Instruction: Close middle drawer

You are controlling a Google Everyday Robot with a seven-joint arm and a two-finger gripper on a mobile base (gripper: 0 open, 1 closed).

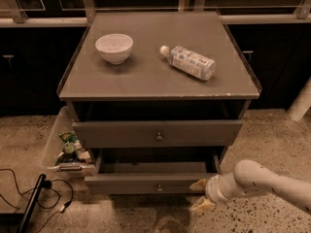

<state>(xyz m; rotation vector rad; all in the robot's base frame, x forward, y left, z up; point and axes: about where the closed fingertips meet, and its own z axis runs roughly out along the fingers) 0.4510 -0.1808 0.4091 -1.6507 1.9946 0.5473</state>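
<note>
The grey cabinet (pixel 160 76) has three stacked drawers. The top drawer (pixel 121 132) with its brass knob stands slightly out. Below it the middle drawer (pixel 126 183), grey with a small brass knob (pixel 159 188), is pulled out a short way and its inside looks empty. The lowest drawer is hidden beneath it. My gripper (pixel 200 195) is at the right end of the middle drawer's front, on a white arm coming in from the lower right. Its two yellowish fingertips (pixel 198 184) are spread apart, the upper one against the drawer front, holding nothing.
A white bowl (pixel 114 47) and a plastic bottle (pixel 189 62) lying on its side rest on the cabinet top. A clear bin (pixel 60 147) with packets stands on the floor at the left. Cables and a black bar (pixel 31 203) lie at the lower left. A white post (pixel 302 101) stands at the right.
</note>
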